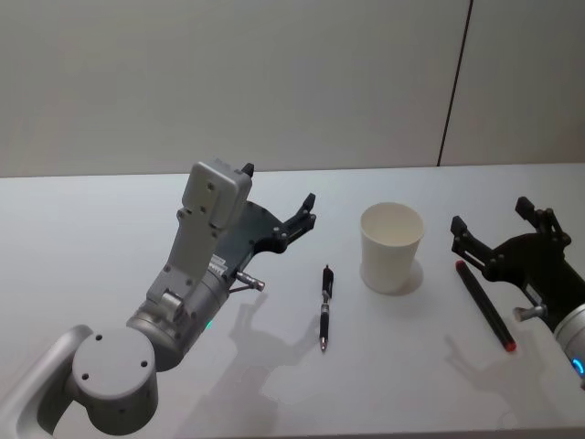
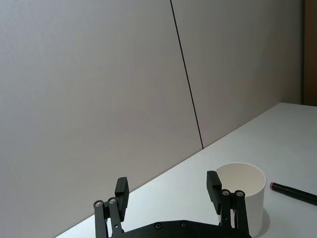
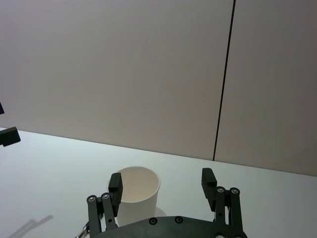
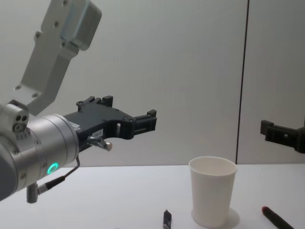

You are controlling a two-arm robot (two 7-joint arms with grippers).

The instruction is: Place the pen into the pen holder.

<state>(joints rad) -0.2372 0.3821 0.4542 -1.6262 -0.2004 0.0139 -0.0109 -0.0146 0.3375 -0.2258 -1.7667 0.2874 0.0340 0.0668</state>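
Head view: my left hand (image 1: 279,186) hangs wide, likely poised for the black pen (image 1: 324,309) lying left of the paper cup (image 1: 391,247); right hand (image 1: 489,213) wide too.

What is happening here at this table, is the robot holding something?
Nothing is held at this moment. The left gripper and the right gripper both hover open above the table, one on each side of the white paper cup. A black pen lies left of the cup, and a black pen with red ends lies right of it. No pen is in the cup.
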